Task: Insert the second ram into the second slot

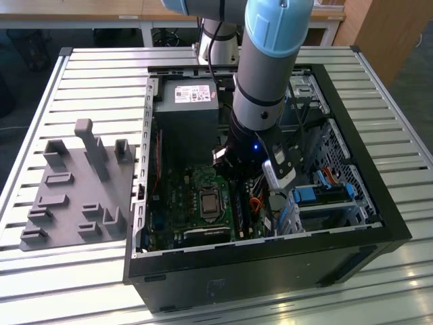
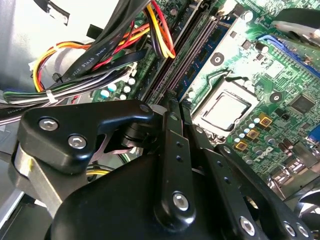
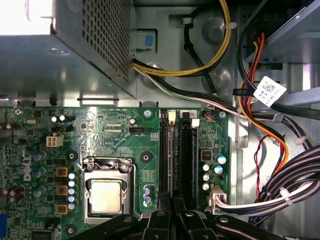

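Open PC case (image 1: 379, 223) sits mid-bench (image 1: 81, 74). A grey fixture tray (image 1: 74, 189) lies beside it, toward the bench edge at the exterior view's left. The arm (image 1: 267, 74) reaches down into the case.

The pincer (image 3: 173, 207) is over the memory slots (image 3: 187, 160), next to the CPU socket (image 3: 106, 196). Both wrist views show the tips drawn tight together. I read that as clamped on the top edge of the second ram (image 2: 204, 54).

In the second wrist view the ram is a blue strip standing on edge in the slot row, in line with the pincer (image 2: 171, 102) tips. It runs away from them alongside the socket (image 2: 222, 110). I can't tell which slot it's in, or whether it's seated or only resting in the mouth.

The cable bundle (image 2: 100, 50) runs close on the far side of the slots.

Handling, my judgement:
- The ram is light, thin and stiff along its length, but it will flex or crack if twisted.
- The chips and edge contacts are fragile, so keep off them.
- Best hold is on the long top edge near the middle, square to the board.
- It needs a straight, firm push. A tilted push would likely jam it or stress the slot.
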`<state>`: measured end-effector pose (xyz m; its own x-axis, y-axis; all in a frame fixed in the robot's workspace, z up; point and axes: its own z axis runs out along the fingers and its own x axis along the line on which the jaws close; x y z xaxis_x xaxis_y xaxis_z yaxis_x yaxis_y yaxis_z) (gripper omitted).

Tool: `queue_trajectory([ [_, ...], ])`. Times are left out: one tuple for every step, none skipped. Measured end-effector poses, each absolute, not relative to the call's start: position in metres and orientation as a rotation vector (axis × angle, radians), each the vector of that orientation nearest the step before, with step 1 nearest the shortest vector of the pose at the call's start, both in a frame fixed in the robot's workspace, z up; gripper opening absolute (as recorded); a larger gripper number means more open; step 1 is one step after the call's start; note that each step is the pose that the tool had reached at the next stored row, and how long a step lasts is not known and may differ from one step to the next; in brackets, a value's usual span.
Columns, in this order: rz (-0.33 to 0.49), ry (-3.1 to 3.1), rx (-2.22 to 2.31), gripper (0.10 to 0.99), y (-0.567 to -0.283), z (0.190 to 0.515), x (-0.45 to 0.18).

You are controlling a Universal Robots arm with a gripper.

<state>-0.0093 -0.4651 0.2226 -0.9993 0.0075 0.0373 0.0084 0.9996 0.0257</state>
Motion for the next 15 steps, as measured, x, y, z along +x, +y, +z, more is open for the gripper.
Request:
queue_trajectory([
  [-0.041, -3.104, -0.013, 0.137, -0.4651, 0.2226, -0.0093],
  [-0.041, -3.104, -0.013, 0.137, -0.4651, 0.2226, -0.0093],
  [-0.041, -3.104, -0.013, 0.137, -0.4651, 0.2226, -0.0092],
  [-0.041, -3.104, -0.013, 0.137, -0.4651, 0.2226, -0.0092],
  [-0.041, -3.104, -0.013, 0.137, -0.4651, 0.2228, -0.0092],
  [-0.041, -3.104, -0.013, 0.137, -0.4651, 0.2232, -0.0092],
  [-0.042, -3.104, -0.013, 0.137, -0.4651, 0.2233, -0.0092],
  [-0.043, -3.104, -0.012, 0.137, -0.4651, 0.2234, -0.0092],
  [-0.043, -3.104, -0.012, 0.137, -0.4651, 0.2234, -0.0092],
  [-0.043, -3.104, -0.012, 0.137, -0.4651, 0.2241, -0.0092],
  [-0.042, -3.105, -0.012, 0.137, -0.4651, 0.2247, -0.0092],
  [-0.043, -3.105, -0.012, 0.137, -0.4651, 0.2246, -0.0092],
  [-0.043, -3.105, -0.012, 0.137, -0.4651, 0.2246, -0.0092],
  [-0.043, -3.105, -0.012, 0.137, -0.4651, 0.2246, -0.0092],
  [-0.043, -3.105, -0.012, 0.137, -0.4651, 0.2246, -0.0092],
])
